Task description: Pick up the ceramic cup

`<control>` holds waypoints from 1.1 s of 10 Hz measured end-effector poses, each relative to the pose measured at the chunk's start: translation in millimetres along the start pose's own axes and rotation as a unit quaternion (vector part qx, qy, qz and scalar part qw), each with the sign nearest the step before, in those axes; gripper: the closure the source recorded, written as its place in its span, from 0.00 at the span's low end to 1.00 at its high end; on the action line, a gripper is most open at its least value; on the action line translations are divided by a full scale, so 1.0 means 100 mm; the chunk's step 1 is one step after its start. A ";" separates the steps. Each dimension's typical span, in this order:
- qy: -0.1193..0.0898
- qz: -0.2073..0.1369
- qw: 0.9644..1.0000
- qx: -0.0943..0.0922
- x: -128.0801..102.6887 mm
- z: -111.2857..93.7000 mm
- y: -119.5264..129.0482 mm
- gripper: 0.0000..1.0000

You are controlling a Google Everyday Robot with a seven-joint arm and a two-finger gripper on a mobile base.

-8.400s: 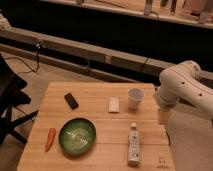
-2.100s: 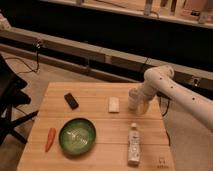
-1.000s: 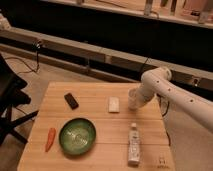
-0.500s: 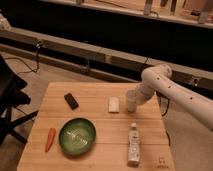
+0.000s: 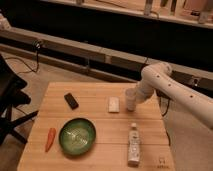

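Note:
The ceramic cup (image 5: 130,101), small, white and handleless, stands on the wooden table (image 5: 95,122) at the far right, just right of a flat white block (image 5: 114,104). My white arm reaches in from the right and bends down to the cup. My gripper (image 5: 133,96) is right at the cup, at its upper part and right side, and partly merges with it in the camera view. The cup's base looks level with the tabletop.
A green bowl (image 5: 77,135) sits front centre, an orange carrot (image 5: 50,138) to its left. A black object (image 5: 71,100) lies far left. A white bottle (image 5: 133,144) lies front right. A dark chair (image 5: 11,105) stands left of the table.
The arm swung in from the table's right side to the cup. Over the last second the arm and cup have barely moved; the cup sits slightly further left than at first.

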 end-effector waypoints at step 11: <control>-0.002 -0.022 1.000 -0.004 -0.06 -0.27 -0.09 0.99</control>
